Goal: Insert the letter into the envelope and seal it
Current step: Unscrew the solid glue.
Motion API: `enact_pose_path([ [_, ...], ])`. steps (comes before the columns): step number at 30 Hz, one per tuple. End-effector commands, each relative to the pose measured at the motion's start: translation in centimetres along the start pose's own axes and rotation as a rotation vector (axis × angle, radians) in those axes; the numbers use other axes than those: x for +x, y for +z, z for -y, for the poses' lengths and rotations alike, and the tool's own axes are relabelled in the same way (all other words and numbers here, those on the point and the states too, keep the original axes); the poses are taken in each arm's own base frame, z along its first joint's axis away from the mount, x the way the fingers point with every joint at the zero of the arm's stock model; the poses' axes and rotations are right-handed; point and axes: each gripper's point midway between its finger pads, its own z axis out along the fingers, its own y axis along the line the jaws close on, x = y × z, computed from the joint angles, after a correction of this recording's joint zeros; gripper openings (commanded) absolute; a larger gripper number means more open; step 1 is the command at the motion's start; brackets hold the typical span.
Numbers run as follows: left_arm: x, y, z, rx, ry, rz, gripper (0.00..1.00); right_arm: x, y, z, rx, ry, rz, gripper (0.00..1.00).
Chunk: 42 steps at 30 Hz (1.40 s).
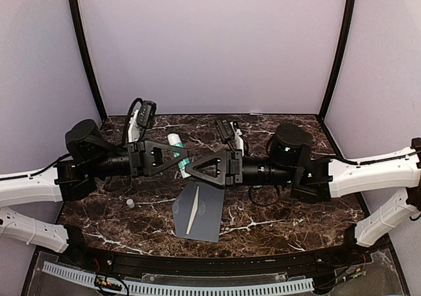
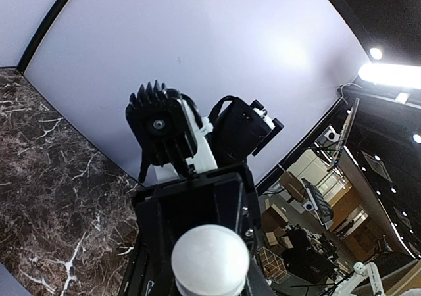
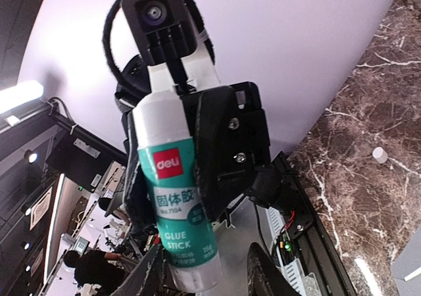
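Nearest, the envelope [image 1: 209, 214] lies flat with a cream sliver of the letter [image 1: 193, 216] showing, light limp paper we'd pinch by an edge; beyond, the left gripper [image 1: 185, 158] clamps a glue stick [image 3: 172, 197], the right gripper [image 1: 192, 168] standing with jaws apart about its end, which the right wrist view shows us.

Right gripper [image 1: 189, 168] hides the envelope's [image 1: 197, 220] top edge

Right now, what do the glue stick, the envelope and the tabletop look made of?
Glue stick: glossy white plastic tube, going by its sheen, with a green printed label.
Envelope: matte grey-blue paper, flat and thin.
Tabletop: dark brown, white-veined marble look; real stone or laminate cannot be told.
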Motion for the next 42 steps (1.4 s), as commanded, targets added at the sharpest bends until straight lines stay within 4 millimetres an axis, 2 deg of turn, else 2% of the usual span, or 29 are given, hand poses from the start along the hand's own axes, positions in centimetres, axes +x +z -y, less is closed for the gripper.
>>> enact_pose_path([
  [1,0.0,-0.9,-2.9,-0.178,0.005,0.041,0.00,-1.2,-0.2,1.2,0.140,-0.044,0.050,0.47],
  [5,0.1,-1.9,-6.6,-0.377,-0.096,0.075,0.00,-0.4,-0.6,3.0,0.279,-0.115,0.031,0.59],
  [7,0.2,-2.2,-7.2,-0.409,-0.130,0.082,0.00,0.1,-0.7,3.8,0.344,-0.161,0.023,0.60],
  [14,0.4,-2.6,-7.8,-0.438,-0.201,0.101,0.00,1.0,-0.1,5.7,0.538,-0.281,0.007,0.61],
  [17,0.6,-2.7,-8.1,-0.453,-0.218,0.098,0.00,0.9,0.5,6.3,0.618,-0.326,-0.002,0.58],
  [21,0.9,-2.6,-8.2,-0.451,-0.234,0.093,0.00,1.1,1.2,7.3,0.697,-0.366,-0.020,0.47],
  [25,0.8,-2.6,-8.0,-0.443,-0.234,0.090,0.00,1.1,1.2,8.3,0.763,-0.377,-0.024,0.45],
  [42,1.4,-1.7,-8.2,-0.423,-0.245,0.054,0.00,0.7,1.9,7.4,0.713,-0.423,-0.007,0.42],
])
